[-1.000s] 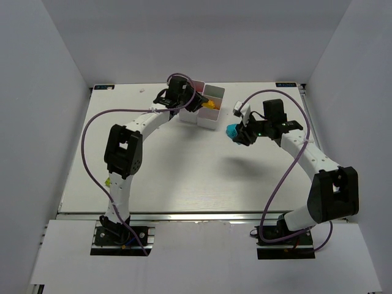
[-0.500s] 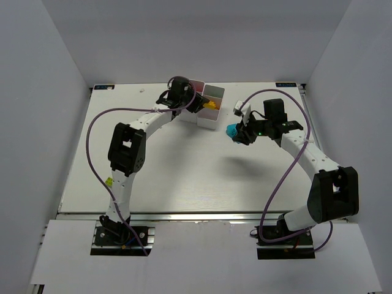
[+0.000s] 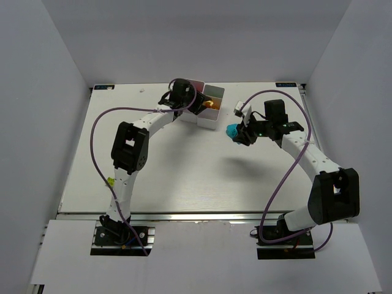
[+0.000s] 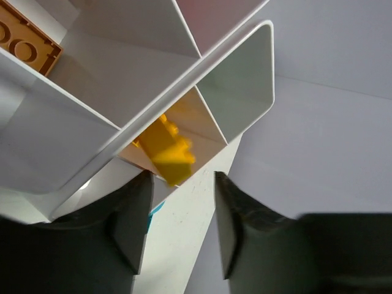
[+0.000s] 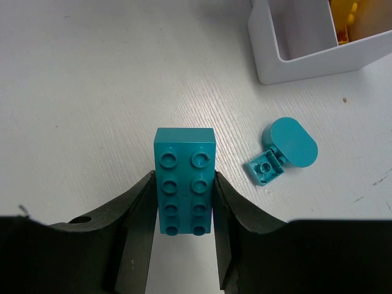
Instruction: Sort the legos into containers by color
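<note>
My left gripper [image 3: 197,104] hangs over the white containers [image 3: 209,124] at the back middle, jaws open with nothing between them. In the left wrist view a blurred yellow lego [image 4: 164,150] sits just beyond the left gripper [image 4: 182,178], inside a compartment of the containers [image 4: 245,73]. An orange-brown lego [image 4: 24,38] lies in another compartment. My right gripper [image 5: 184,202] is shut on a cyan two-by-four lego [image 5: 184,180], held above the table right of the bins. From the top view it is a cyan lego [image 3: 231,131] at the right gripper [image 3: 236,135].
On the table just beyond the held brick lies a small cyan piece with a rounded part [image 5: 283,150]. A corner of the containers [image 5: 294,58] shows at the upper right with yellow inside [image 5: 344,18]. A lime brick [image 3: 110,181] sits by the left arm.
The left jaws have opened and the yellow brick has left them, now loose in the bin compartment. The right arm and its cyan brick have stayed put.
</note>
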`<state>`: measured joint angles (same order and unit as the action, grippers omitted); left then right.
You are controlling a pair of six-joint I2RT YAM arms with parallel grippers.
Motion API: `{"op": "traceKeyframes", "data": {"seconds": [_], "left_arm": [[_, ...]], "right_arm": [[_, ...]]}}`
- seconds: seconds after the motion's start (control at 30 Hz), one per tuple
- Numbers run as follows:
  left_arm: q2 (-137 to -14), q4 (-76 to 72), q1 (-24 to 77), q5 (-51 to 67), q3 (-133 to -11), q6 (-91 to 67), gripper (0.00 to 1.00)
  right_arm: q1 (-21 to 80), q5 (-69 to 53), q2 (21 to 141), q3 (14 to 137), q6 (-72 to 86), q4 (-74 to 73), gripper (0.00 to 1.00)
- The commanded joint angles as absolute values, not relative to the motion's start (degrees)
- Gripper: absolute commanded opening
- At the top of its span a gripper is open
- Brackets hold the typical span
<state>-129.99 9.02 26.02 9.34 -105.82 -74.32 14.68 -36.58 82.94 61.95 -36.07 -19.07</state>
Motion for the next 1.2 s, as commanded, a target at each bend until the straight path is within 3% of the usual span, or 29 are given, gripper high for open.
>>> {"op": "traceKeyframes", "data": {"seconds": [0.0,0.1,0.4,0.53,0.57,0.7,0.8,0.87,0.9,0.93,1.03,1.17], "left_arm": [[-129.02,8.79,26.10,8.44,-109.07,-74.97,0.58],[-128.59,8.79,26.19,8.35,-109.95,-74.80,0.70],[-122.44,9.05,26.54,8.00,-109.95,-72.17,0.66],[-117.08,14.05,26.46,5.20,-108.99,-63.92,0.52],[-114.11,15.89,26.37,4.40,-107.85,-60.07,0.37],[-103.47,17.93,25.58,0.36,-95.22,-52.31,0.11],[-93.39,18.10,23.74,-3.95,-81.33,-49.14,0.10],[-88.35,19.50,21.72,-6.49,-72.62,-47.91,0.18],[-85.98,20.82,21.01,-7.90,-70.51,-47.38,0.27],[-82.13,22.31,19.96,-9.39,-68.84,-46.59,0.46],[-76.75,30.13,17.85,-14.14,-65.05,-42.90,0.72],[-71.12,37.42,15.03,-16.70,-60.92,-40.17,0.84]], "right_arm": [[14.33,-38.14,81.12,61.17,-35.60,-17.40,0.00],[14.33,-38.23,81.12,61.17,-35.51,-17.49,0.00],[14.33,-38.50,81.47,61.52,-34.72,-16.79,0.00],[14.41,-38.41,82.79,63.19,-33.31,-15.65,0.00],[14.41,-38.41,83.66,63.63,-32.61,-15.56,0.00],[15.11,-37.97,86.57,66.97,-32.26,-14.33,0.00],[16.08,-36.13,89.73,70.12,-31.56,-12.58,0.00],[17.48,-33.67,92.36,71.45,-30.50,-10.82,0.00],[17.93,-32.53,93.24,73.02,-29.98,-8.81,0.00],[18.97,-30.34,94.30,73.73,-29.01,-7.83,0.00],[21.00,-27.34,98.51,77.77,-28.04,-5.19,0.00],[23.55,-24.00,104.22,81.56,-27.86,0.51,0.00]]}}
